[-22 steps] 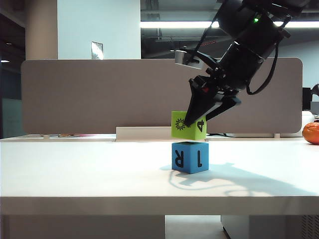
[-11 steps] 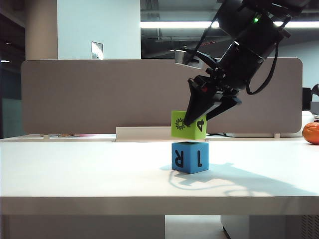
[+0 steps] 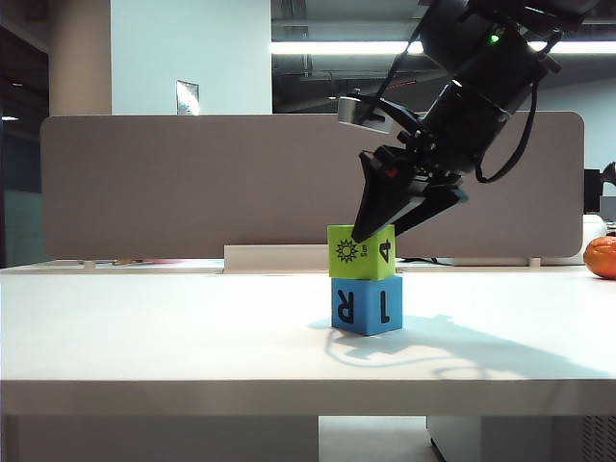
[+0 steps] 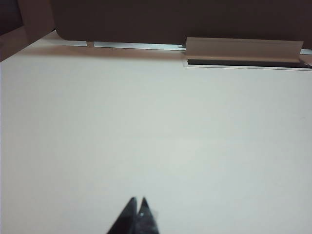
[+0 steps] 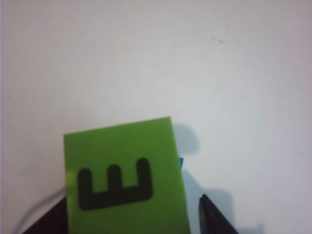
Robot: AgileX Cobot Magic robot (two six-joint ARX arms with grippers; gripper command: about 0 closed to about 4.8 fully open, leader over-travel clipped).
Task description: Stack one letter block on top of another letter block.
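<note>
Lime-green letter block (image 3: 361, 251) now seated squarely on sky-blue letter block (image 3: 367, 304), undersides and tops in contact, no gap visible between them in the exterior view; half a second earlier held slightly higher and a little tilted, a sliver of daylight beneath. Sun picture and "4" facing the exterior camera, an "E" showing on the upper face in the right wrist view (image 5: 126, 178). Blue block standing on the white table (image 3: 192, 327), "R" and "1" legible, only a thin blue edge (image 5: 181, 163) peeking out beside the green one from above. Judged: placement made, stack standing on its own or very nearly so, release under way. Right tool (image 3: 371, 229) directly above and straddling the green block from its rear upper corner, arm slanting down from the upper right; jaws parted, with a clear strip of table between the one dark fingertip (image 5: 210, 214) and the block's side in the wrist view, so no grip remaining on that side; contact on the opposite side not determinable. Left tool (image 4: 138, 214) well apart from the stack, over bare table, fingertips together, holding nothing. Orange object (image 3: 602, 257) at the far right table edge, uninvolved.
</note>
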